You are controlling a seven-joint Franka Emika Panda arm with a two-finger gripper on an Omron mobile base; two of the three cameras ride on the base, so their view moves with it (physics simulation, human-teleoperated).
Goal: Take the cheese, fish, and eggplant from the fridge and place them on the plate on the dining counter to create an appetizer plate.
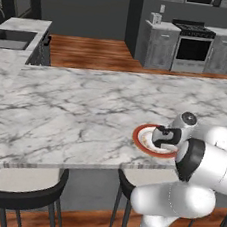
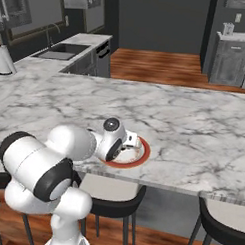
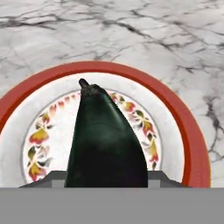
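Beyond the pincer, across the wide marble top, the floor (image 1: 97,53) is of warm brown wooden boards. Far ahead and to the right of the pincer stands a steel stove (image 1: 193,47) with a black oven door, between grey cabinets (image 1: 160,45). The walls (image 1: 83,6) behind are dark grey. Far to the left of the pincer a dark sink (image 2: 62,51) with a tap lies in a side counter, and a white paper towel roll stands near it. Below the pincer, black stools (image 1: 20,190) with round backs stand along the near edge
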